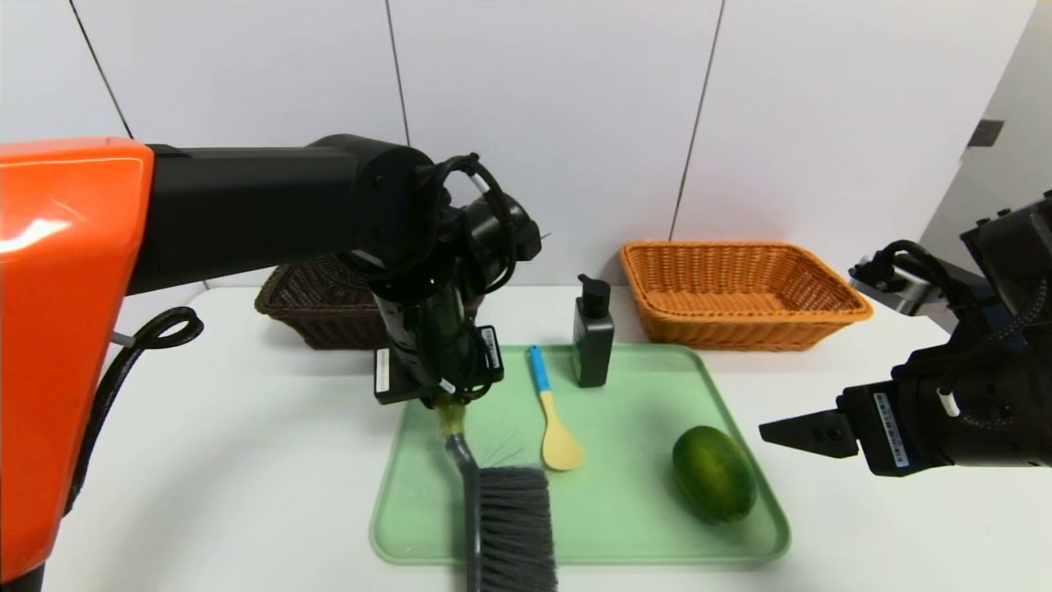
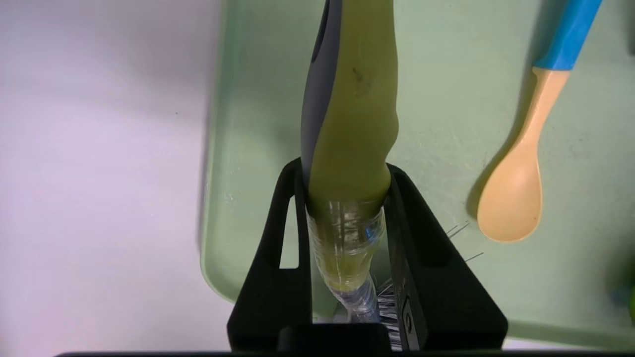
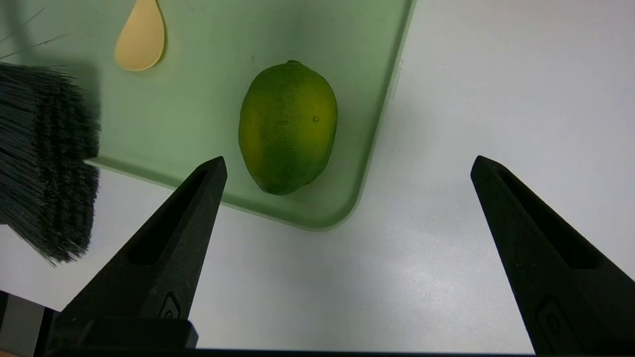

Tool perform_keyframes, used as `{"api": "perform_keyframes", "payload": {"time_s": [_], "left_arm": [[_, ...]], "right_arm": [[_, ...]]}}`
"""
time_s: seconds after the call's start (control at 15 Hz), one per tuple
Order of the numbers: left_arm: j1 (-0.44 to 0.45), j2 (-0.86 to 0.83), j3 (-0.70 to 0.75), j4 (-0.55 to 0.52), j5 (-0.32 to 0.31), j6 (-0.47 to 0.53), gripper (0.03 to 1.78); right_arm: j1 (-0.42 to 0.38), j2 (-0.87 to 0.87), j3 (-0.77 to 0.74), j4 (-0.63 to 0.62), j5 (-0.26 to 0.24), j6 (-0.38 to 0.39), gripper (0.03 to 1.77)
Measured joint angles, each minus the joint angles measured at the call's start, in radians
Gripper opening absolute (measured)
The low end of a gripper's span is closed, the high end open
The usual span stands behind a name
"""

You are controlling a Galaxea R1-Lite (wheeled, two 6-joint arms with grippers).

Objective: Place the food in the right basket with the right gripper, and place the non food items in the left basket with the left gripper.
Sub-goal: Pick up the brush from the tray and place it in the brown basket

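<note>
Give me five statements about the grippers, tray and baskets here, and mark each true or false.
1. The left gripper is shut on the brush by its handle. True.
2. The right gripper holds the green fruit. False: it is open and empty, beside the tray; the fruit lies on the tray.
3. The spoon lies on the tray, near the pump bottle. True.
4. The pump bottle is in the dark brown basket. False: it stands upright on the tray.
5. The orange-tan basket holds the spoon. False: nothing shows inside it.
</note>
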Motion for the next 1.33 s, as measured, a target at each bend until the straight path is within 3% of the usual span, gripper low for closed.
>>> {"api": "perform_keyframes", "payload": {"time_s": [0.4, 0.67, 1.13, 1.33], "left_arm": [[-0.001, -0.054, 0.018, 0.018, -0.025, 0.0, 0.45], [0.0, -0.122, 0.053, 0.02, -0.083, 0.005, 0.45], [0.003, -0.216, 0.068, 0.054, -0.125, 0.01, 0.45], [0.02, -0.251, 0.067, 0.067, -0.183, 0.013, 0.45]], "right_arm": [[0.0, 0.0, 0.001, 0.0, 0.0, 0.0, 1.7], [0.0, 0.001, 0.001, 0.0, 0.0, 0.001, 1.7], [0.0, 0.001, 0.008, 0.0, 0.0, 0.0, 1.7], [-0.001, 0.001, 0.01, 0.0, 0.0, 0.001, 1.7]]}}
